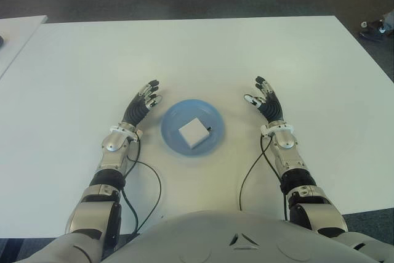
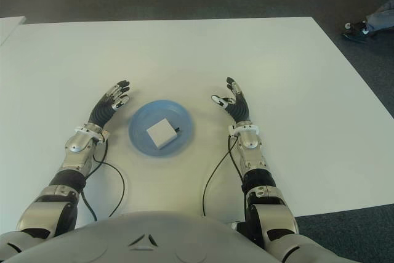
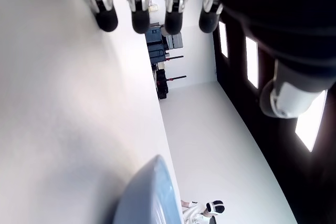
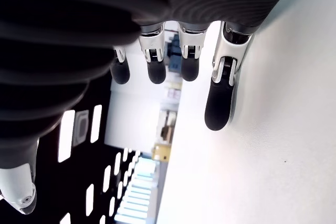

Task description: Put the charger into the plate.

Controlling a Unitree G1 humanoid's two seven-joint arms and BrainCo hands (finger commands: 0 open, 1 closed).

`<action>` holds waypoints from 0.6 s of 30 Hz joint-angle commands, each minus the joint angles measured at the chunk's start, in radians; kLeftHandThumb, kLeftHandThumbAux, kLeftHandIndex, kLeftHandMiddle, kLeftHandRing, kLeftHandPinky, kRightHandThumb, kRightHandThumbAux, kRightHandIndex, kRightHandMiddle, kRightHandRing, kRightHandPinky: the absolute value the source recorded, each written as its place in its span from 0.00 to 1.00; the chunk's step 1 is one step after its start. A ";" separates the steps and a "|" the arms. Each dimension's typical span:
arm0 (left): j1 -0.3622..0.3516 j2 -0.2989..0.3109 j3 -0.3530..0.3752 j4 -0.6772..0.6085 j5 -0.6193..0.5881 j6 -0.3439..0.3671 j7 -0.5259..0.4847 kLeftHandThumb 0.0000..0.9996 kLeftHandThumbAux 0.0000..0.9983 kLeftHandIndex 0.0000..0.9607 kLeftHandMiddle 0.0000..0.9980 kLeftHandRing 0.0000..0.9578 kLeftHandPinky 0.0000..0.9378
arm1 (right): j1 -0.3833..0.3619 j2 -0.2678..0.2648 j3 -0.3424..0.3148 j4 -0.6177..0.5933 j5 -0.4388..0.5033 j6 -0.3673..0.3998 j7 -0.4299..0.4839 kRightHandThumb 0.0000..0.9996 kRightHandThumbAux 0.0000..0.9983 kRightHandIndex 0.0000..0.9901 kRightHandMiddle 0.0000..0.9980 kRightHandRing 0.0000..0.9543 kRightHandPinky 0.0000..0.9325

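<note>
White charger sits flat inside the blue plate at the near-middle of the white tabletop — placement looks done, nothing left but maybe pulling the arms back. Left robot hand just beside the plate on its left, right robot hand a bit farther off on its right — both with fingers extended and relaxed, grasping nothing, neither touching the plate. Black cables trail from both forearms across the tabletop near the robot's body, a second white table edge shows at far left, and nothing blocks the plate.
</note>
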 commanded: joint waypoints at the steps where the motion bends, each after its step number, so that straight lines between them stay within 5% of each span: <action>1: 0.021 -0.011 -0.013 0.014 0.015 0.031 -0.013 0.00 0.47 0.00 0.00 0.00 0.00 | 0.081 0.008 0.018 0.062 -0.010 0.113 0.012 0.06 0.60 0.00 0.01 0.02 0.08; 8: 0.025 -0.014 -0.009 0.005 0.015 0.043 -0.001 0.00 0.48 0.00 0.00 0.00 0.00 | 0.080 0.007 0.023 0.060 -0.017 0.114 0.005 0.07 0.62 0.00 0.02 0.03 0.09; 18: 0.058 -0.115 0.062 -0.050 0.043 0.055 0.320 0.04 0.51 0.00 0.00 0.00 0.00 | 0.067 -0.003 0.036 0.080 -0.021 0.108 0.006 0.08 0.62 0.00 0.00 0.03 0.11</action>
